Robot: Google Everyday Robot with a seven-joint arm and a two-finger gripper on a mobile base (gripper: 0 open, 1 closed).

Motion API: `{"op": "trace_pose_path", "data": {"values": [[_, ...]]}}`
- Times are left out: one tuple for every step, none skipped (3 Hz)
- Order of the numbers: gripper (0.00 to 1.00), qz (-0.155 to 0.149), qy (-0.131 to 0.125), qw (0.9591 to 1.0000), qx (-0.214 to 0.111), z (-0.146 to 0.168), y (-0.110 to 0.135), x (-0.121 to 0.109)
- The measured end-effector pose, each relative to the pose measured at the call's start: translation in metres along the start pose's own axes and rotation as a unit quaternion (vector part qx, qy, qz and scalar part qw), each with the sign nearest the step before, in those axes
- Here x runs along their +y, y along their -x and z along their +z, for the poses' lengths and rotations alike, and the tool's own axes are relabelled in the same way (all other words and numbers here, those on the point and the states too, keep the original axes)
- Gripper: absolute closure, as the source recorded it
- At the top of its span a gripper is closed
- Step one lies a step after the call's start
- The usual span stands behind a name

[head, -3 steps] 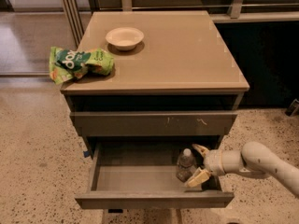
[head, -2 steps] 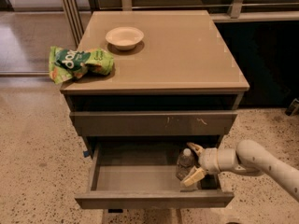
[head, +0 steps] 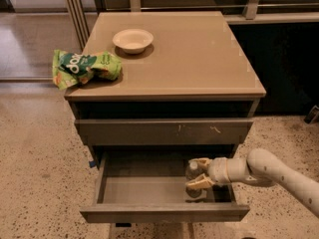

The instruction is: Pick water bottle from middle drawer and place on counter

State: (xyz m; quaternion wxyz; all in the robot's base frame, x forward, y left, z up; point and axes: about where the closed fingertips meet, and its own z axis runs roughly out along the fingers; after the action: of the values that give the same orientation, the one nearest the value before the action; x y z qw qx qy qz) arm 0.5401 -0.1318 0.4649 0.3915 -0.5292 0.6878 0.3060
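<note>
The water bottle (head: 191, 171), clear with a white cap, stands upright at the right side of the open middle drawer (head: 164, 213). My gripper (head: 199, 173) reaches into the drawer from the right at bottle height. It is open, with one pale finger (head: 200, 162) behind the bottle and the other (head: 198, 184) in front of it. The bottle's lower part is partly hidden by the front finger. The tan counter (head: 194, 59) is the top of the cabinet, above the drawers.
A white bowl (head: 133, 39) sits at the back left of the counter. A green snack bag (head: 84, 67) lies over its left edge. The drawer front with pale scratches (head: 164, 132) above is closed. Terrazzo floor (head: 35, 173) surrounds the cabinet.
My gripper has moved left inside the drawer, so its fingers now sit on either side of the bottle. The bottle has moved slightly left.
</note>
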Motion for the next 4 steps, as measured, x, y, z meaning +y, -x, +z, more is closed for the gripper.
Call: {"op": "trace_pose_path", "data": {"values": [[0.63, 0.0, 0.0, 1.0, 0.0, 0.0001, 0.0, 0.0], [0.86, 0.0, 0.0, 1.0, 0.0, 0.0001, 0.0, 0.0], [1.0, 0.0, 0.0, 1.0, 0.0, 0.0001, 0.0, 0.0001], [1.0, 0.0, 0.0, 1.0, 0.0, 0.0001, 0.0, 0.0001]]}}
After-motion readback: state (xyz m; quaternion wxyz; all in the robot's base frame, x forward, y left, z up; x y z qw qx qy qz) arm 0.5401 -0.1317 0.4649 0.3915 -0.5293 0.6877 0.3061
